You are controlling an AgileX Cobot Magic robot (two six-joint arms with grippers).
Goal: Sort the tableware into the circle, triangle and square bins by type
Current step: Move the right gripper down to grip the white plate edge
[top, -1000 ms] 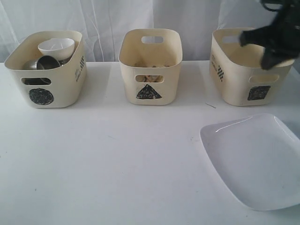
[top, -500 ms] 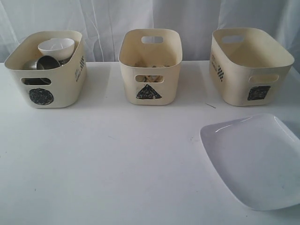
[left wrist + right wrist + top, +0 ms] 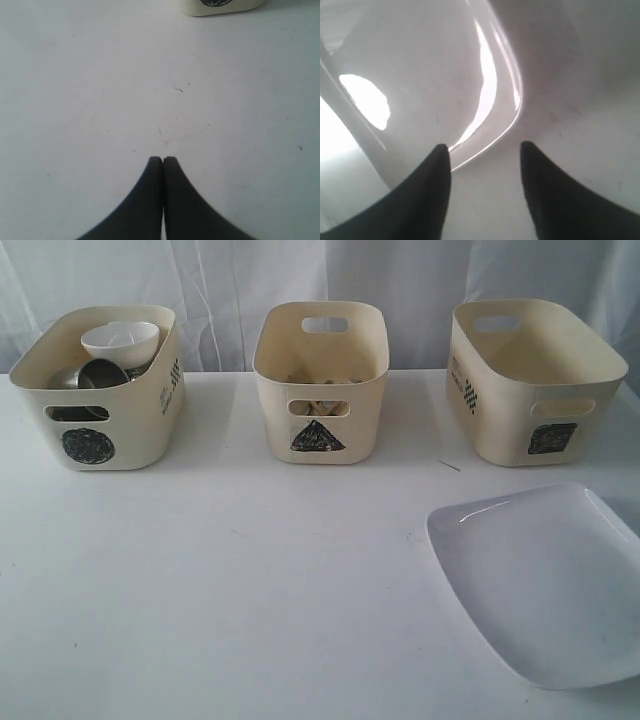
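A large white squarish plate (image 3: 550,580) lies on the table at the front right. In the right wrist view my right gripper (image 3: 482,150) is open just off the plate's (image 3: 420,75) glossy rim, holding nothing. The circle bin (image 3: 130,430) at the back left holds a white bowl (image 3: 120,340) and steel pieces (image 3: 98,373). The triangle bin (image 3: 275,390) stands in the middle, with items showing through its slot. At the back right stands the square bin (image 3: 500,410). My left gripper (image 3: 163,160) is shut over bare table well short of the circle bin. Neither gripper shows in the exterior view.
The white table (image 3: 250,570) stretches from the bins to the front edge. A white curtain (image 3: 220,280) hangs behind the bins. The plate reaches the exterior view's right edge.
One second ago a dark arm hung over the square bin at the top right of the exterior view. It has left that view. Bins and plate have not moved.
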